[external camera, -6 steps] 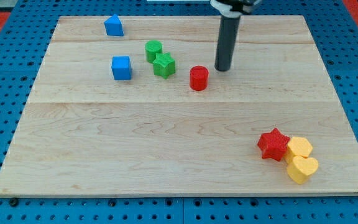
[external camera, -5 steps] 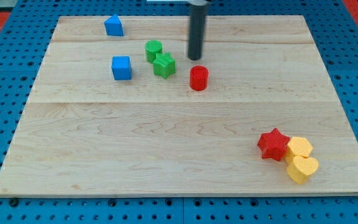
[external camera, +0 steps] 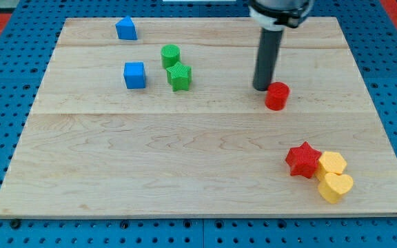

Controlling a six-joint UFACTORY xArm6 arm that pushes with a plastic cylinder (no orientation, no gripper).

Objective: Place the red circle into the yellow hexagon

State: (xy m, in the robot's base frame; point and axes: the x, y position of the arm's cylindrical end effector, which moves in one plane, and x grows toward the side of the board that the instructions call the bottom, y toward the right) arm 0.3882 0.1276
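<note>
Red circle [external camera: 277,96] touches my tip [external camera: 261,88] at its upper left, mid-push; no fingers here, so next shove it down-right to the yellow hexagon [external camera: 332,164]

Eight blocks lie on the tabletop [external camera: 116,179]. Two are red: one red circle [external camera: 277,96] and one red star [external camera: 303,160]. Two are yellow: one yellow hexagon [external camera: 332,164] and one yellow heart [external camera: 336,187]. Two are green: one green cylinder [external camera: 170,55] and one green star [external camera: 180,76]. Two are blue: one blue cube [external camera: 134,74] and one blue house-shaped block [external camera: 125,28]. One rod, with my tip [external camera: 261,88].
</note>
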